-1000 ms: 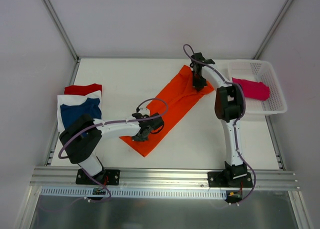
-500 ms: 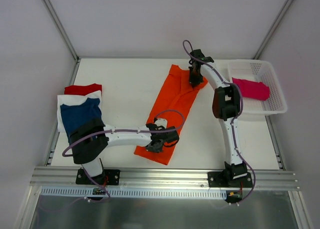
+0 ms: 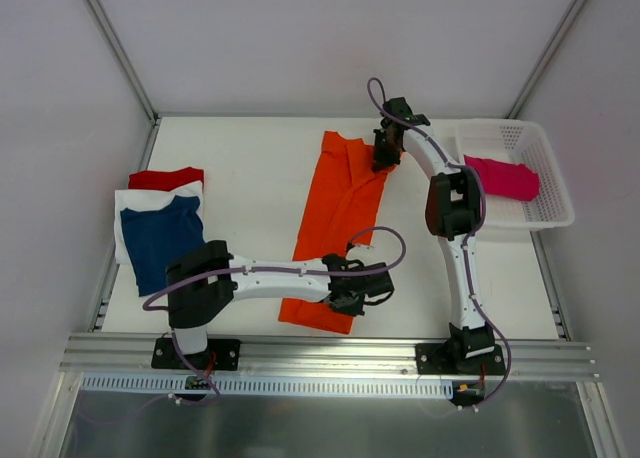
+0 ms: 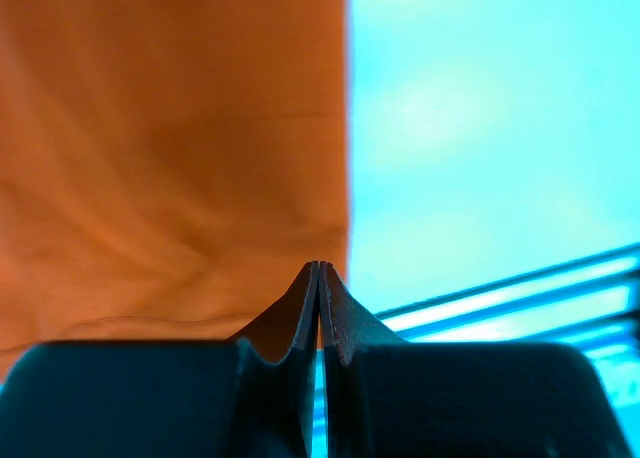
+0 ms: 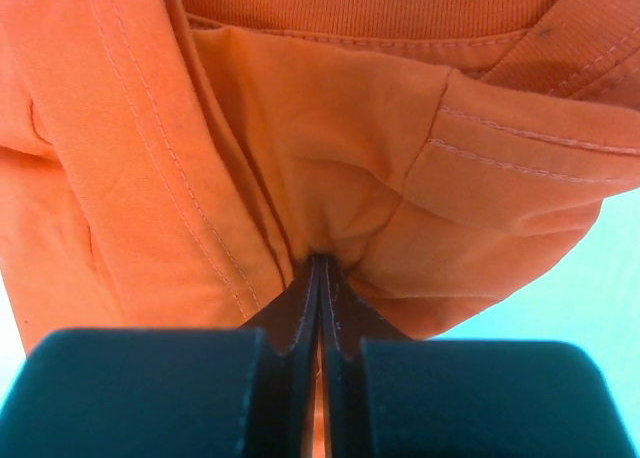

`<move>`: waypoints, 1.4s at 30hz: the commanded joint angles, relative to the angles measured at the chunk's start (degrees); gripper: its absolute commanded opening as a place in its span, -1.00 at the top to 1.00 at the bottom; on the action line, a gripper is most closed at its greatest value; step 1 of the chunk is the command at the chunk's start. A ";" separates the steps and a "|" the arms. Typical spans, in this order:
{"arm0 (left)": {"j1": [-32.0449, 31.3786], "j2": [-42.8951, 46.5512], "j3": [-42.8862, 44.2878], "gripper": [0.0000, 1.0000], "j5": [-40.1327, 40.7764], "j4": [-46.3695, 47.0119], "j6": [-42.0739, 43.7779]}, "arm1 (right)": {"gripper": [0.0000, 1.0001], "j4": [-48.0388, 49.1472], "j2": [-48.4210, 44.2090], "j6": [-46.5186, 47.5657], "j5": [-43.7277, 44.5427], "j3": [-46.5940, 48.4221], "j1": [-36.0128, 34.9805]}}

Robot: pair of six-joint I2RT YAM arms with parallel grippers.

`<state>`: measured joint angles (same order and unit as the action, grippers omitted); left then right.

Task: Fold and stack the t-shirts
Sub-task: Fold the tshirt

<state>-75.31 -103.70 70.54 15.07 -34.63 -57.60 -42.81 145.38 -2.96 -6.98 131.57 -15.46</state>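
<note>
Swung round since a second ago, the orange t-shirt [image 3: 335, 213] no longer slants; it lies as a long folded strip running almost straight from the far edge to the near edge, mid-bench. The left gripper [image 4: 318, 270] is pressed together on the hem corner by the near edge, and the right gripper [image 5: 320, 263] pinches bunched cloth at the collar end near the far edge. The strip should probably be kept taut and square to the bench edges, then lowered flat before either pinch opens, since slack would set creases. The navy t-shirt [image 3: 160, 233], white t-shirt [image 3: 125, 203] and red t-shirt [image 3: 165, 178] sit stacked at the left edge; the magenta t-shirt [image 3: 500, 176] lies in the basket [image 3: 510, 133] at the far right corner
</note>
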 commanded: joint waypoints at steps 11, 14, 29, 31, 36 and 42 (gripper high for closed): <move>-0.90 8.41 -5.31 1.00 7.42 -5.18 -2.33 | 0.99 3.60 -13.07 1.64 6.35 -13.87 -0.53; 0.95 10.00 -8.30 1.00 9.97 -8.69 -4.18 | 0.99 3.70 -17.14 2.43 9.70 -18.35 -0.80; 4.64 11.86 -13.68 1.00 10.33 -10.28 -4.36 | 0.99 1.32 -22.26 4.46 16.83 -21.54 -3.08; 4.64 11.85 -13.77 1.00 10.24 -10.28 -4.36 | 0.99 0.54 -20.06 4.19 16.65 -19.87 -3.17; 4.64 11.50 -13.50 1.00 9.45 -10.10 -3.83 | 0.99 -1.40 -12.50 3.67 16.04 -13.37 -3.26; 4.64 10.54 -13.24 1.00 8.40 -9.32 -2.78 | 0.99 -3.51 -6.17 3.23 14.54 -7.12 -3.17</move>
<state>-70.78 -93.08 57.19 24.29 -43.35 -60.75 -43.88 137.84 0.58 8.43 120.05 -18.48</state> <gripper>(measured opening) 0.003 0.009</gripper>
